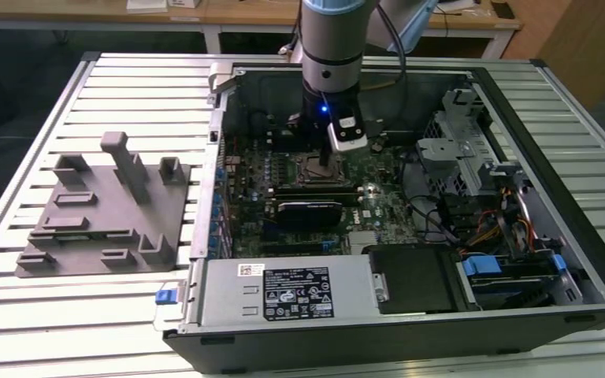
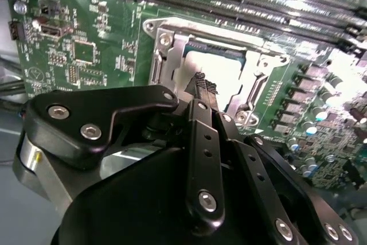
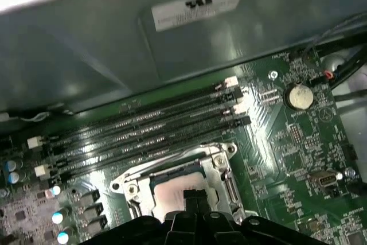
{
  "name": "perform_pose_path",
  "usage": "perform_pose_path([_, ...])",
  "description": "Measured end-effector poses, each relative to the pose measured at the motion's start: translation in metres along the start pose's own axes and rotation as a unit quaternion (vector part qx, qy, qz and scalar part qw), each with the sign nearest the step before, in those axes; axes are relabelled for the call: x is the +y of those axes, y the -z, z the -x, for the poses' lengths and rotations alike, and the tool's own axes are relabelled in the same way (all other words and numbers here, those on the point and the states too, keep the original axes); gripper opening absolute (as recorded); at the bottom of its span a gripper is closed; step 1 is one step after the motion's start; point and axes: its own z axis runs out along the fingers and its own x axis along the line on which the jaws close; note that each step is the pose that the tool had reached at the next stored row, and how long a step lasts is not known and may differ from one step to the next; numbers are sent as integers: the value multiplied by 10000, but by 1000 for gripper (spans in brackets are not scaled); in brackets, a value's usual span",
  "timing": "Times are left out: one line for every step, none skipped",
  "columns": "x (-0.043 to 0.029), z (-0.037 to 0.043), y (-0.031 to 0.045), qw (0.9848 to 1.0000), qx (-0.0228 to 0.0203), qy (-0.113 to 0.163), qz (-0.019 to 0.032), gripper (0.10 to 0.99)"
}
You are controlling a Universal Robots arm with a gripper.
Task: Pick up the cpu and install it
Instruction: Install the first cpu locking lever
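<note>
Silvery-white, the cpu (image 2: 215, 73) lies seated flat inside the socket frame (image 2: 166, 44) on the motherboard (image 3: 298, 136); the end effector (image 2: 202, 84) hangs just above it, fingertips pressed together, grasping nothing, apparently aligned for placement.

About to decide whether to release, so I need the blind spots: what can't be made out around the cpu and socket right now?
- The near part of the cpu in both wrist views: covered by the tool, so contact cannot be judged.
- Whether the cpu lies flat in the socket frame: its near edge is hidden behind the tool.
- The socket in the exterior view: the arm stands over it.
</note>
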Motion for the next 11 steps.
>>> perform_pose_path([-4, 2, -4, 10000, 28, 0, -15, 106])
perform_pose_path([-7, 2, -5, 10000, 60, 2, -39, 106])
perform_pose_path([-9, 3, -7, 9999, 83, 4, -62, 106])
perform_pose_path([-10, 3, -7, 9999, 92, 6, -77, 106])
perform_pose_path([-11, 3, -6, 9999, 92, 7, -80, 106])
perform_pose_path([-11, 3, -7, 9999, 92, 7, -80, 106])
perform_pose_path([-11, 3, -7, 9999, 92, 8, -81, 106])
perform_pose_path([-11, 3, -7, 9999, 92, 8, -80, 106])
perform_pose_path([-10, 3, -6, 9999, 92, 8, -80, 106])
perform_pose_path([-9, 4, 4, 9999, 91, 8, -79, 106])
perform_pose_path([-8, 4, 25, 9999, 91, 8, -79, 106])
